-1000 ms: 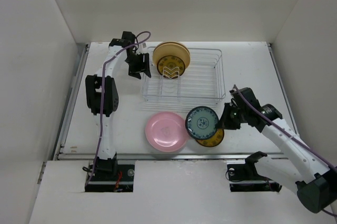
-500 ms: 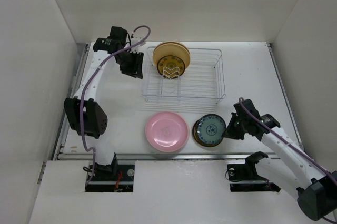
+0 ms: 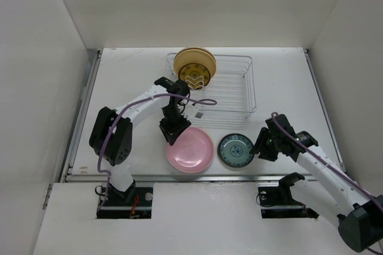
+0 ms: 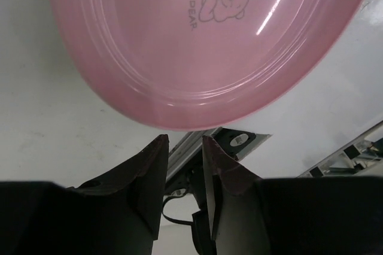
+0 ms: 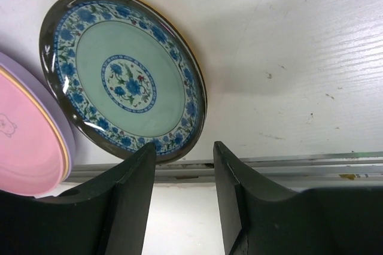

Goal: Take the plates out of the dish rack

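The white table [image 3: 125,93] carries the wire rack [image 3: 230,93] at its far middle. Near the front edge a pink plate [image 3: 192,150] lies flat, stacked on a lavender plate [image 5: 67,141] whose rim shows beneath it. Just beside it on the right, not quite touching, lies a smaller blue plate [image 3: 236,150], also flat, with a dark rim.

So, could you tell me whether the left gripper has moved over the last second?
Yes. The left gripper has swung from the far left corner of the dish rack to its near side, and is now by the rim of the pink plate.
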{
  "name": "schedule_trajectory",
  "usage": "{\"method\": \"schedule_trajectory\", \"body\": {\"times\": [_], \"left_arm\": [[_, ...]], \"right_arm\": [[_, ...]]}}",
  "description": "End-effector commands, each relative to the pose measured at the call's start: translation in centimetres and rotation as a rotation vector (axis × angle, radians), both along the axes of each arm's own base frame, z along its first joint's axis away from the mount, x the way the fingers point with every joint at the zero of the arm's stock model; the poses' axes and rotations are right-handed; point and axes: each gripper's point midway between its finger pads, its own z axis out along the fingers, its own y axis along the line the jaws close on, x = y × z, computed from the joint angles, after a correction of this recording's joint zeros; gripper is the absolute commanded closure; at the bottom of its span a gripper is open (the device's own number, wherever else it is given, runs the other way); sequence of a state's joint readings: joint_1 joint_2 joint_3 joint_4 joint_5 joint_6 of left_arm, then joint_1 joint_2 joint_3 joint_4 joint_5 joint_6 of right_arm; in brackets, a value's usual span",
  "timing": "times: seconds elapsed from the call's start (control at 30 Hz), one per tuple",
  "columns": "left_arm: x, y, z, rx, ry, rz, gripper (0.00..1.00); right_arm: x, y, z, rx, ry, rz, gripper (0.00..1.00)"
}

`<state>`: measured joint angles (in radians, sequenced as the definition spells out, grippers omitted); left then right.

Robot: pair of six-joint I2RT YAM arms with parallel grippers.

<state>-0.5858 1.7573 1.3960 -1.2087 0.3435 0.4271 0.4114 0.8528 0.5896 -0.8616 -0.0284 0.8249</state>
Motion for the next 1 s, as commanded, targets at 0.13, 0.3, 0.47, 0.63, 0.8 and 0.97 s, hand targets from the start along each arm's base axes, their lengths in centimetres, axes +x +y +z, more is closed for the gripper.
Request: {"method": "schedule_trajectory", "body": {"times": [0.13,0.3,0.47,0.63,0.8,0.97], "left_arm": [[-0.1,-1.0,-3.2,0.043,-0.018,-0.043,0.75],[-0.4,-1.0,-5.6,0.068,-0.025,-0.049,0.76],[-0.3,-1.7,-6.4,0.065,-0.030,-0.058,0.77],[0.3,-2.3,-5.8,0.041,-0.063,-0.048,0.78],[0.7,-2.5,-2.4,-0.014,-0.132,-0.062,0.76],[1.4,-4.2,4.4,-0.238,-0.216,-0.036,0.62]], "right_arm": [[1.0,0.2,1.3,0.046,-0.059,-0.073,0.51],[1.4,0.5,2.6,0.072,-0.103,-0.058,0.50],[2.9,1.1,5.8,0.093,-0.193,-0.024,0.50],[3.8,1.5,8.0,0.109,-0.247,-0.013,0.50],[5.1,2.2,11.1,0.096,-0.333,0.108,0.43],[9.7,4.4,15.1,0.078,-0.456,0.253,0.25]]}}
